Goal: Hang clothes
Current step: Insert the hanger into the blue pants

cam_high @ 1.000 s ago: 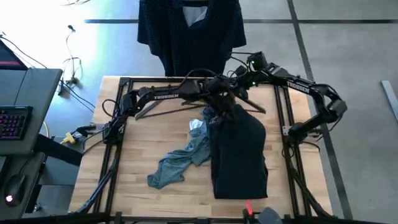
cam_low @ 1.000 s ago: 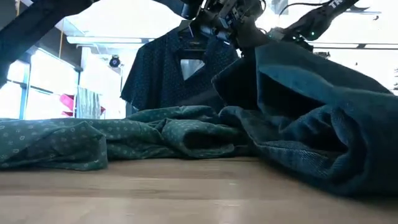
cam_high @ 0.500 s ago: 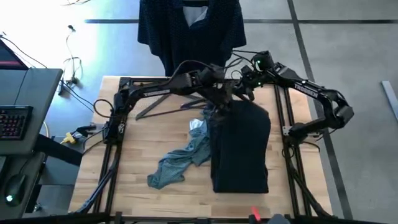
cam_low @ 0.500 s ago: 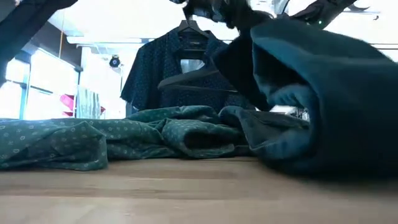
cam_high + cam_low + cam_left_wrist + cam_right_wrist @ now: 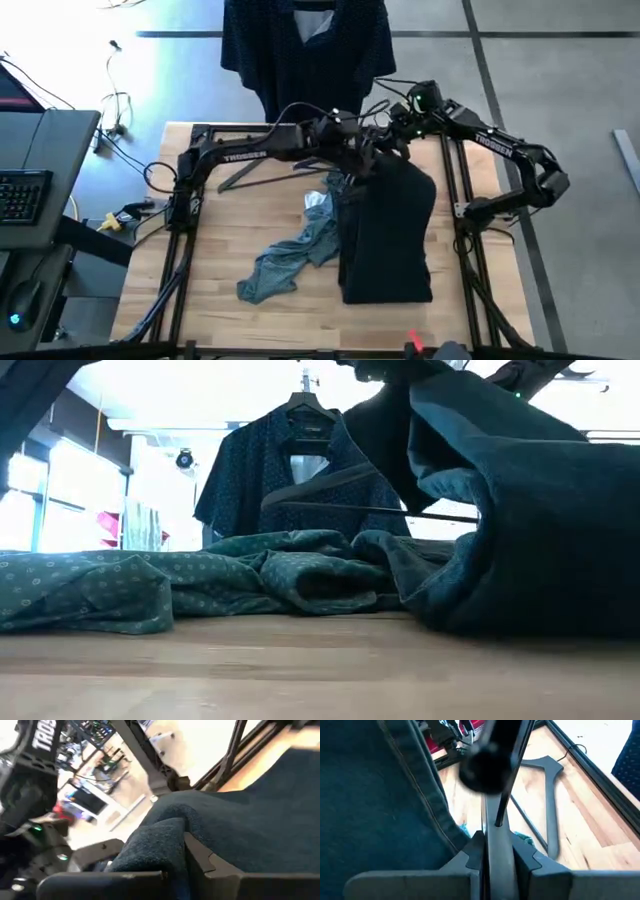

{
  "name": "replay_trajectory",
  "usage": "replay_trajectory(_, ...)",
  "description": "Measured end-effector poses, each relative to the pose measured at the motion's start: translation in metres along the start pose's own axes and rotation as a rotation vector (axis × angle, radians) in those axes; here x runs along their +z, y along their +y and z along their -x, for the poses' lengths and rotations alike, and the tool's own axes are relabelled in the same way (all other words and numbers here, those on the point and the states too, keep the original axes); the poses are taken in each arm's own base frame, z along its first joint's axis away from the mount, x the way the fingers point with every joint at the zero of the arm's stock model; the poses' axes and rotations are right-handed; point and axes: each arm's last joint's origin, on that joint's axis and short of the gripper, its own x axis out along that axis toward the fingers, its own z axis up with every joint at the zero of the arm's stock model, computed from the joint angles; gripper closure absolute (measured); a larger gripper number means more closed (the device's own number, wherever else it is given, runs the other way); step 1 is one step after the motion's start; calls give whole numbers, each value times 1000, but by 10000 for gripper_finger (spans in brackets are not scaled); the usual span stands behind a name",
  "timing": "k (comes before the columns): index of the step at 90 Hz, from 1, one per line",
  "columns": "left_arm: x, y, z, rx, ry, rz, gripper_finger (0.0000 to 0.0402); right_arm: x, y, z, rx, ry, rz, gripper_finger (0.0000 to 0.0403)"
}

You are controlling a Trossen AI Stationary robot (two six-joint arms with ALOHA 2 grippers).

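The left gripper pinches the top edge of the black trousers, whose length runs toward six o'clock; the right gripper, clamped on a hanger, sits just at two o'clock

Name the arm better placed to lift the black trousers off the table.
Left. The left gripper is shut on a fold of the black trousers, while the right gripper is clamped on the hanger's flat grey arm, so it isn't free.
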Motion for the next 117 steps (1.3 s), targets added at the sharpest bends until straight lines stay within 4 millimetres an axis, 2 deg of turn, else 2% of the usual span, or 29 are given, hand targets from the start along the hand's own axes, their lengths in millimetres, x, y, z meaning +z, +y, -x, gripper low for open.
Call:
replay_trajectory(15,5,-2,-1,40,36,-64,401,-1,-1,1,-3,1,-36,379)
replay_trajectory(25,0,-2,0,31,63,108,401,-2,1,3,-1,14,-61,379)
replay_trajectory(39,-29,-4,1,-142,70,472,401,-5,1,7,8,23,-81,379)
replay_trajectory(48,-54,-15,-5,-282,39,631,401,-9,0,9,88,12,-116,379)
replay_trajectory(68,-85,-43,-11,-492,-23,695,401,-33,-3,3,169,44,-238,379)
replay_trajectory(80,-98,-63,-15,-543,50,758,397,-33,-2,1,162,46,-241,379)
replay_trajectory(98,-103,-67,-16,-530,89,831,345,-30,-5,0,75,38,-226,379)
replay_trajectory(107,-104,-60,-17,-493,55,880,305,-28,-4,-2,74,32,-217,379)
replay_trajectory(117,-96,-45,-21,-414,-73,912,274,-27,0,-7,92,34,-194,379)
